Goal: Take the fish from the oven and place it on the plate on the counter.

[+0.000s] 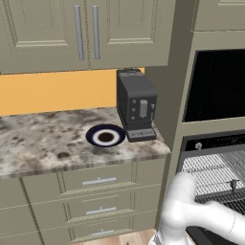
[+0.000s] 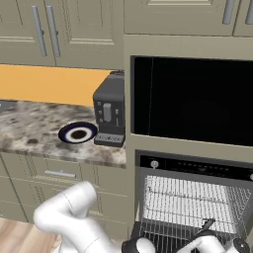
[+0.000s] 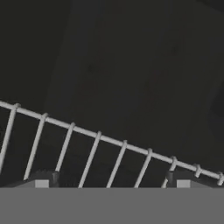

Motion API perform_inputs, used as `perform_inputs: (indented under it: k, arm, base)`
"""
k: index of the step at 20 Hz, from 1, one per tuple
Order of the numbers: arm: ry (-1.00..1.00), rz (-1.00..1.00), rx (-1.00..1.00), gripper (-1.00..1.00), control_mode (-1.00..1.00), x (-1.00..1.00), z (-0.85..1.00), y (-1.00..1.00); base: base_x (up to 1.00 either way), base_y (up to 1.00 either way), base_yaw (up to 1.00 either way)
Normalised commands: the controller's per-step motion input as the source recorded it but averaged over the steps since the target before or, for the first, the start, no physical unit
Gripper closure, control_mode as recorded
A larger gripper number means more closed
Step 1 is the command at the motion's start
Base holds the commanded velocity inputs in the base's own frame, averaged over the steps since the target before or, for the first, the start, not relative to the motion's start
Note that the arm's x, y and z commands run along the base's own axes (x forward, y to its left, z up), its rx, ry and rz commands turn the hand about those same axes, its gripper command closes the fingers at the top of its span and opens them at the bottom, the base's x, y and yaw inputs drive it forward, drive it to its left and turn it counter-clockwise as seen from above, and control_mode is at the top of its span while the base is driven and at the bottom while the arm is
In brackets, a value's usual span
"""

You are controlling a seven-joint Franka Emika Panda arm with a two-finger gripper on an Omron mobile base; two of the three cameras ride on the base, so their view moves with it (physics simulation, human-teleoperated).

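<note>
The fish could be made out only in the base views: the hand view gave a dark oven floor beyond a wire rack (image 3: 100, 144), nothing lying on it. The oven (image 2: 192, 197) stood open at the right end of the counter (image 1: 43, 143), a dark fish lying on its silver rack in the base views. The gripper (image 3: 109, 181) was low at the rack's front edge, its two fingertips (image 3: 41, 180) standing wide apart with nothing between them. The plate (image 1: 105, 136) sat empty on the counter, just beside the coffee machine (image 1: 136, 105) and well apart from the oven.

The step in hand looked like the reach into the oven, the fish not yet gripped. Next, the hand would likely need to reach further inside, bring the fish between the wide fingers, and close before lifting clear of the racks.
</note>
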Motion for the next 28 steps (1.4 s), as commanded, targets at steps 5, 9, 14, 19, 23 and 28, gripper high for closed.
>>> perform_inputs:
  k: [5,9,14,19,23,28]
  arm:
    - [-0.38,0.16,0.00,-1.00,-1.00,-0.43,0.84,0.00]
    - [-0.30,0.21,-0.02,-1.00,-1.00,-0.22,0.99,0.00]
    - [-0.12,0.34,-0.13,-1.00,-1.00,-0.03,0.99,0.12]
    - [-0.04,0.42,-0.17,-1.00,-1.00,0.07,0.85,0.11]
    - [-0.02,0.42,-0.15,-1.00,-1.00,0.06,0.71,0.00]
    - [0.00,0.40,-0.20,-1.00,-1.00,0.26,0.31,0.00]
  base:
    - [0.00,0.00,0.00]
    - [0.00,0.00,0.00]
    - [0.00,0.00,0.00]
    - [0.00,0.00,0.00]
    - [0.00,0.00,0.00]
    - [0.00,0.00,0.00]
